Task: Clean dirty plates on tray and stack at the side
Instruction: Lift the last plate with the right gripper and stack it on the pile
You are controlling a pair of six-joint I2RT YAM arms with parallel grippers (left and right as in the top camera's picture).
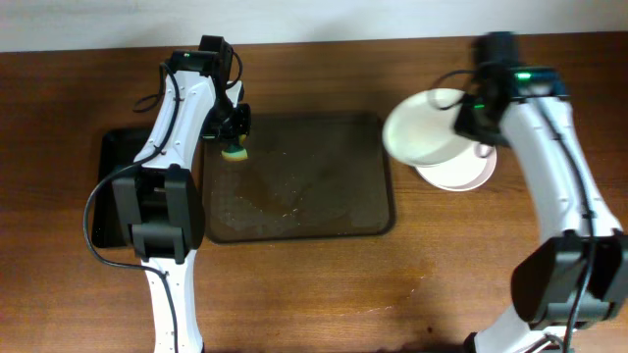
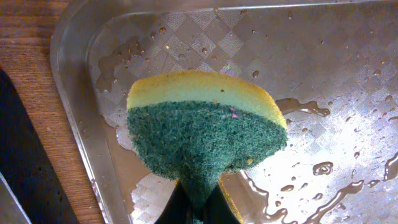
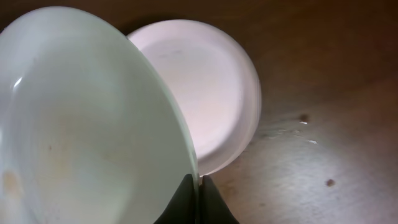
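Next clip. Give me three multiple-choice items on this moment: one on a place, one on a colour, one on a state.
1. Where does the sponge hang?
A. Over a corner of the tray
B. Over the black tray
C. Over bare wood beside the right arm

2. What colours is the sponge?
A. Pink and white
B. Yellow and green
C. All blue

3. What is the state of the right gripper?
A. Open and empty
B. Shut on a plate's rim
C. Shut on the sponge

Answers:
1 A: the left wrist view shows the left gripper holding the sponge above the wet tray's rounded corner.
2 B: yellow foam sits over a green scrub layer.
3 B: it pinches the tilted plate above the other plate, which lies on the table.
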